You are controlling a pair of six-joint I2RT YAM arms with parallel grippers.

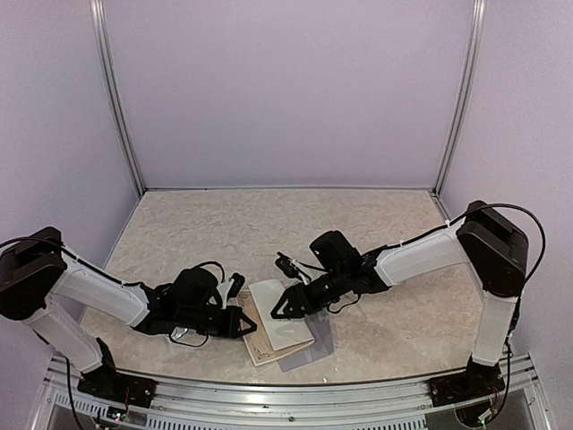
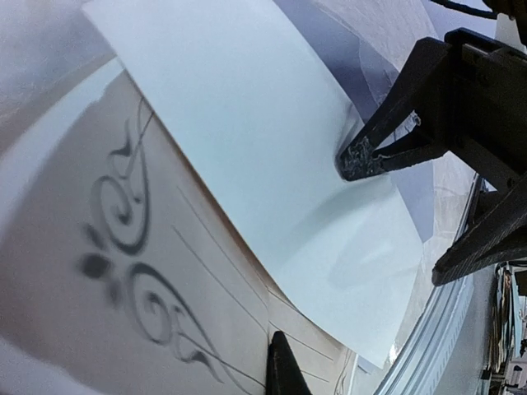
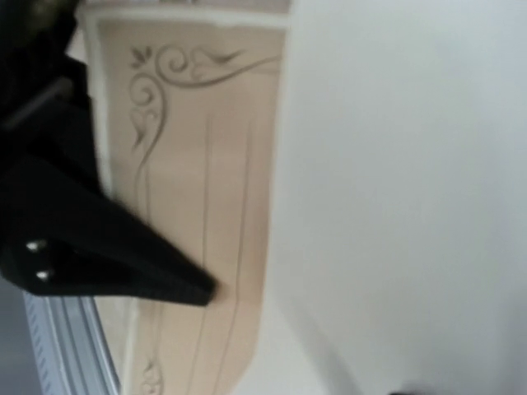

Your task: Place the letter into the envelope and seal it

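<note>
The letter (image 1: pixel 285 336) is a cream lined sheet with black scroll ornaments (image 2: pixel 123 271), lying at the table's front middle. Its pale blank part (image 2: pixel 272 156) is folded over the printed side and fills the right of the right wrist view (image 3: pixel 395 189). The grey envelope (image 1: pixel 311 355) lies flat under the letter, and only its near right corner shows. My left gripper (image 1: pixel 250 329) is shut, its dark tip (image 2: pixel 284 370) resting on the cream lined part (image 3: pixel 239 164). My right gripper (image 1: pixel 287 305) stands open over the fold. One of its fingertips (image 2: pixel 356 161) touches the pale sheet; the other stands off the sheet's edge.
A metal rail (image 1: pixel 295 394) runs along the table's front edge, close to the papers (image 2: pixel 449 325). Plain walls and two upright metal posts (image 1: pixel 458 98) enclose the beige marbled tabletop (image 1: pixel 269 224). A black cable loops beside the right wrist (image 1: pixel 291 262).
</note>
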